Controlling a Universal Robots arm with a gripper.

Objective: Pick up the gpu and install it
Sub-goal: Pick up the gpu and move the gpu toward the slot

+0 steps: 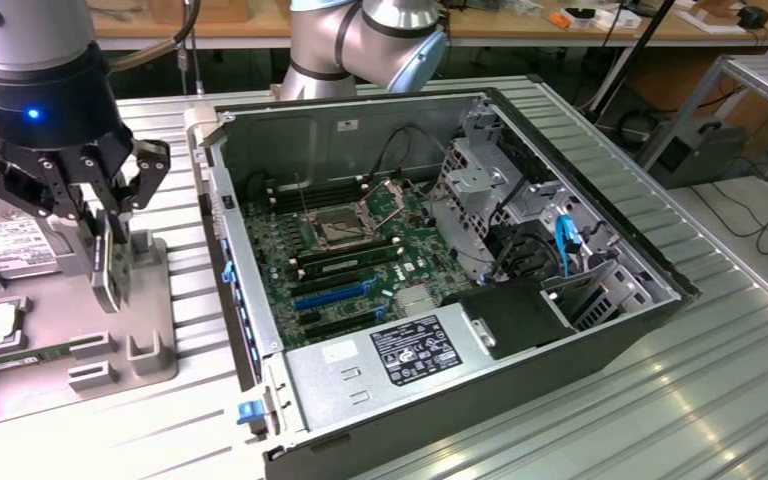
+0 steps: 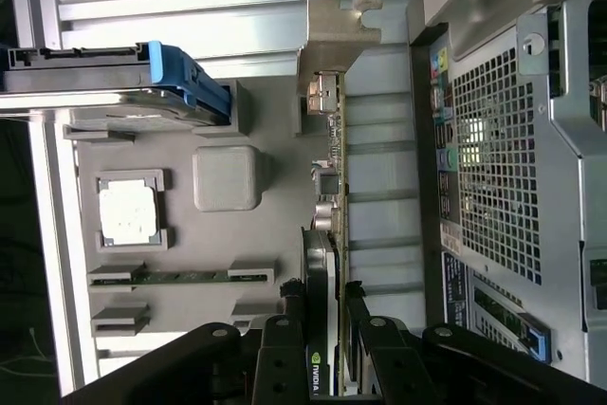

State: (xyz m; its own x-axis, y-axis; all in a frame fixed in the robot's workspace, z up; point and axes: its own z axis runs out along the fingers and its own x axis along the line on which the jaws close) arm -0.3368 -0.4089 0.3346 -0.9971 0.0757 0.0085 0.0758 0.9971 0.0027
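Gpu [image 2: 327, 182] is held on edge above one side of the grey holder tray [image 2: 228, 253], with its silver bracket [image 2: 332, 26] at the end away from the gripper [image 2: 325, 334]. The fingers [image 2: 283, 358] are drawn in narrow, one on each face of the card, and look pressed against it. Its lower edge hangs free above the tray. Stiff, light and thin, the card should carry easily, yet it is fragile. The flat faces near the middle are the safe hold, not the bare components or connector edge. Just beside the tray lies the open computer case [image 1: 624, 340].
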